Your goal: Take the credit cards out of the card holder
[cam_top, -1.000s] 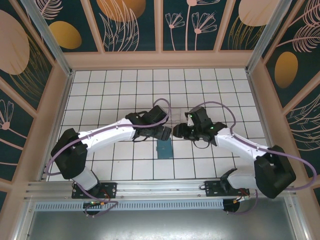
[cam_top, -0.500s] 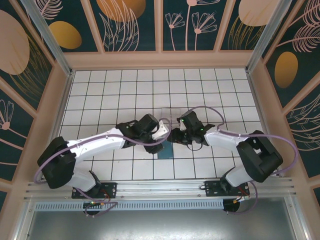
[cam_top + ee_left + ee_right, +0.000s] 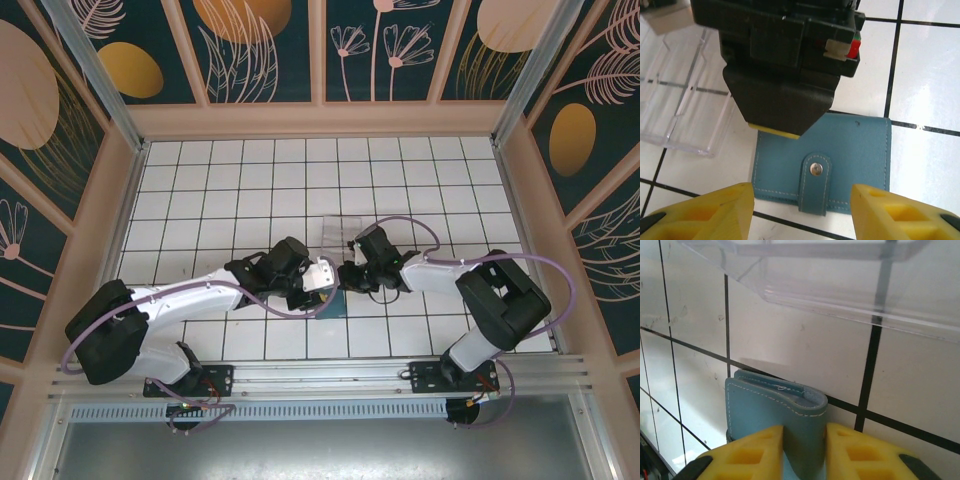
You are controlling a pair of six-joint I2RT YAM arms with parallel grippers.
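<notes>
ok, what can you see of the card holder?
The card holder is teal-blue and leather-like, with pale stitching and a strap tab fastened by a metal snap. It lies closed and flat on the white tiled table, beside a clear tray. The right gripper pinches one edge. The left gripper hangs open over the strap edge, seemingly not touching.

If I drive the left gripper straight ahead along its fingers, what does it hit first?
The card holder: its strap side lies right ahead, between the open fingers of the left gripper. Depth is unclear, but nothing looks nearer. The right gripper pinches its far edge.
</notes>
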